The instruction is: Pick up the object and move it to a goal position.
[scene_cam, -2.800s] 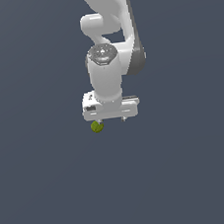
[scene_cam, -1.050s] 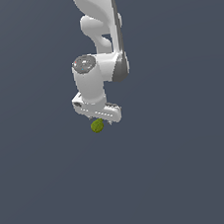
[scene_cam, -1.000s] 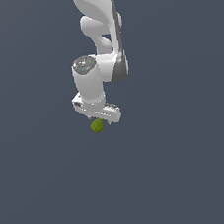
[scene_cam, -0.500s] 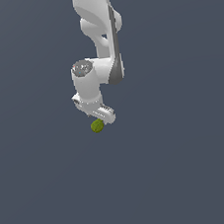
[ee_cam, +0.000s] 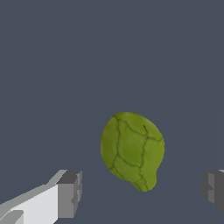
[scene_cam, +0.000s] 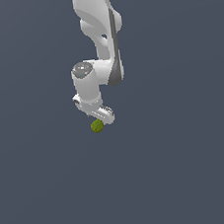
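Note:
The object [scene_cam: 97, 126] is a small olive-green, egg-shaped lump with dark veins. It lies on the flat grey ground just below the white gripper [scene_cam: 98, 119] in the exterior view. In the wrist view the object [ee_cam: 132, 150] sits between the two fingertips, nearer the far side of the gap, and touches neither. One grey fingertip [ee_cam: 70, 194] and the other [ee_cam: 213, 189] stand wide apart, so my gripper [ee_cam: 142, 191] is open and empty.
The white arm [scene_cam: 100, 41] rises above the gripper in the exterior view. A plain dark grey ground [scene_cam: 180, 165] surrounds the object on all sides.
The wrist has turned about its vertical axis, so the gripper's bar now looks narrower and slanted. The hand has shifted slightly toward the exterior view's left. The object has not moved.

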